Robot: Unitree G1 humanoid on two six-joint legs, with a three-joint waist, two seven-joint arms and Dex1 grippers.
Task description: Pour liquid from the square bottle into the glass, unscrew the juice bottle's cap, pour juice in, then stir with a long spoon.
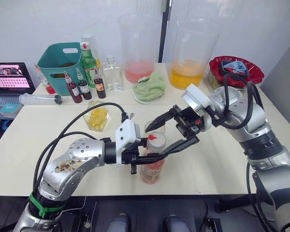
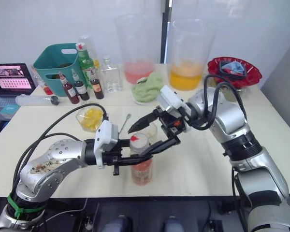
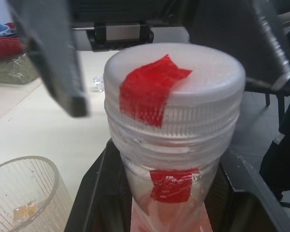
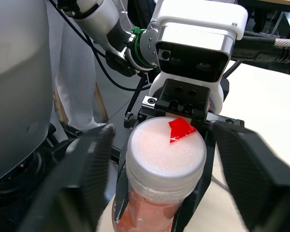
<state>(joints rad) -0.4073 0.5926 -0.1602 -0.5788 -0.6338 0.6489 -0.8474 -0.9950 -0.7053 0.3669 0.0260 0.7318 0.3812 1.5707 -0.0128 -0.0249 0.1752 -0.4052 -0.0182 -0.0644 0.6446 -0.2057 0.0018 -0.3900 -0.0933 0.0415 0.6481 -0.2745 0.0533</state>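
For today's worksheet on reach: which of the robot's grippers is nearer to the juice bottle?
Left. The left gripper is clamped around the juice bottle below its cap; the right gripper is open, straddling the cap without touching.

Both arms are built of rounded silver-grey metal shells joined by black rings. The left arm's shell is scuffed with brownish marks on its elbow segment, and a green band wraps it lower down. Black cables loop loosely along each arm to the wrist. Each wrist carries a white boxy camera housing with a dark lens window. The left gripper (image 1: 152, 157) and the right gripper (image 1: 174, 129) have long, tapering black fingers on black blocks with round screw holes.
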